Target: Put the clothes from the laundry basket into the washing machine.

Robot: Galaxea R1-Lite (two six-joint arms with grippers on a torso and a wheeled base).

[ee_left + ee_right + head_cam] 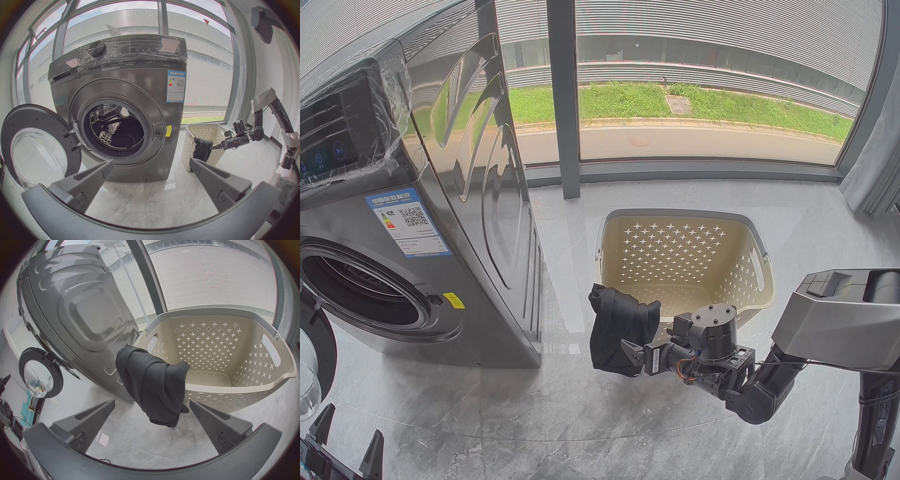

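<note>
**Dark garment hanging on the basket corner, right claw wide open around it**

So the dark garment [615,337] is draped over the rim of the laundry basket [681,214], at the corner nearest the washing machine [425,187]. It's bunched up, and most of it hangs down the outside of the basket toward the floor [550,406].

My right claw [634,353] is right up against it from the near side. On the right wrist cam the cloth hangs in the gap between the two fingers [93,418], which are spread wide and not pinching anything. One fingertip looks like it's touching the fabric in the head view, but I can't say for sure.

The basket sits on the floor just beside the machine, on its right. The round door [34,143] is swung fully open, so the drum opening [117,128] is exposed.

My left claw [150,162] is low in front of the machine, facing the drum, fingers apart and holding nothing.
</note>
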